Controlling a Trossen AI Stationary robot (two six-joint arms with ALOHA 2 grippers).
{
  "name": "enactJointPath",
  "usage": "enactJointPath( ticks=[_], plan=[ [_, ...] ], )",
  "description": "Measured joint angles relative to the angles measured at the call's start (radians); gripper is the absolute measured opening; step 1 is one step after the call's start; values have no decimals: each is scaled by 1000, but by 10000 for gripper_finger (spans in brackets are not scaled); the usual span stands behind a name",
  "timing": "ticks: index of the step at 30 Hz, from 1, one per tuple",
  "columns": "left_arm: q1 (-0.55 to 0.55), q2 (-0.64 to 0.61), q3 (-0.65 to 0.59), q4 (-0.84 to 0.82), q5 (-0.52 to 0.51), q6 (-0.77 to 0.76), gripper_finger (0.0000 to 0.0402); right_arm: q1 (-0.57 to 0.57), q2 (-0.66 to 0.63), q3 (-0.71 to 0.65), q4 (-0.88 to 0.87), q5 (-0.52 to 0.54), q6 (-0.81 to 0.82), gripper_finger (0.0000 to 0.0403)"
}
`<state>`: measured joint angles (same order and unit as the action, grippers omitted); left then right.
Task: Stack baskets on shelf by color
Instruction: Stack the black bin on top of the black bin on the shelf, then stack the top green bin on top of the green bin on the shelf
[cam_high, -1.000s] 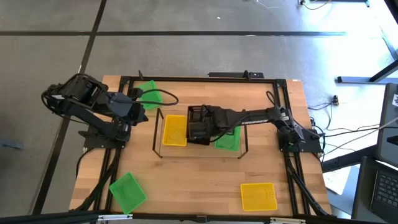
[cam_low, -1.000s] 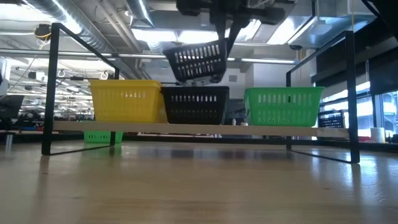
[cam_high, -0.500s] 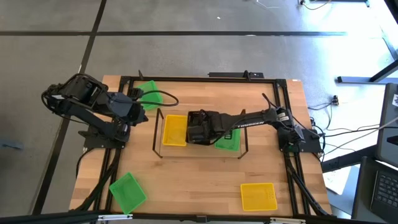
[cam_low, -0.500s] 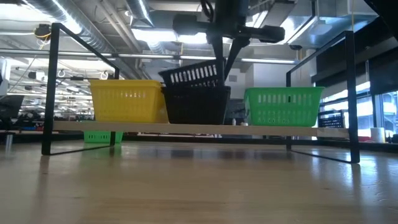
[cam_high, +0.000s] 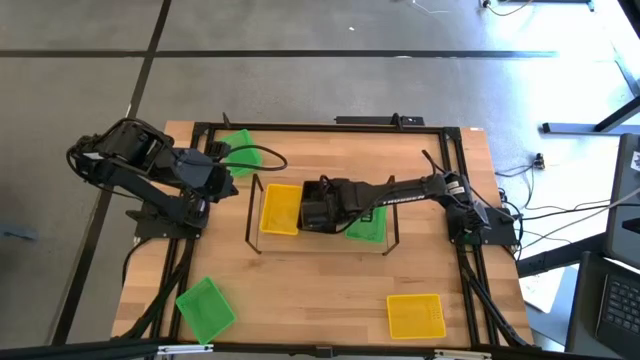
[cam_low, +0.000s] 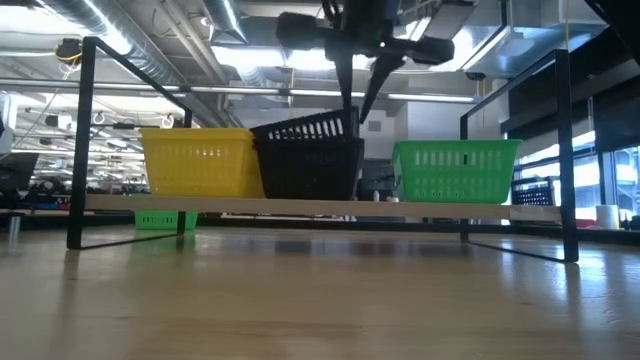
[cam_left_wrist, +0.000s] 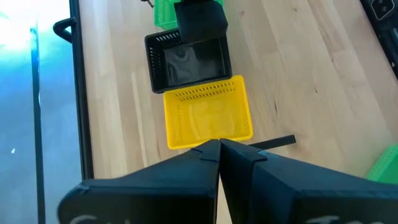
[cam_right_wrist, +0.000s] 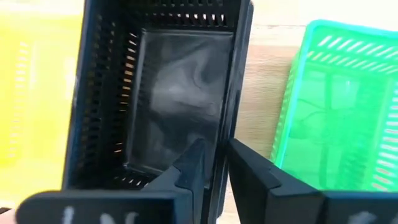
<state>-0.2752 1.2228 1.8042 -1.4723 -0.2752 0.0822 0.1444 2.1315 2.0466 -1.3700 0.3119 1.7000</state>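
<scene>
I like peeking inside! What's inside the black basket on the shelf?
The top black basket looks empty. It sits tilted in another black basket, whose inside is covered. The right gripper straddles the top basket's wall.

No legible text or labels except "TROSSEN" on the right arm

shelf (cam_high: 322, 246) packed three baskets wide, open tabletop (cam_high: 310, 300) in front

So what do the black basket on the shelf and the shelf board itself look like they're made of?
The black rectangular perforated basket looks like moulded plastic: thin walls with regular slots and a smooth, slightly glossy floor that catches light. The low light-wood shelf board appears to be pale, matte wood or plywood, though no grain is clear edge-on. Its thin black end frames look like painted metal rod.
</scene>
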Motion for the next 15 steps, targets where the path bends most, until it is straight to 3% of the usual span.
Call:
enactJointPath(
  ticks=[8,15],
  plan=[
    [0,0,0,0,-4,-49,0,8,-2,134,-178,10,-19,69],
    [0,0,0,-19,-206,-290,0,36,-12,249,-189,222,-363,69]
  ],
)
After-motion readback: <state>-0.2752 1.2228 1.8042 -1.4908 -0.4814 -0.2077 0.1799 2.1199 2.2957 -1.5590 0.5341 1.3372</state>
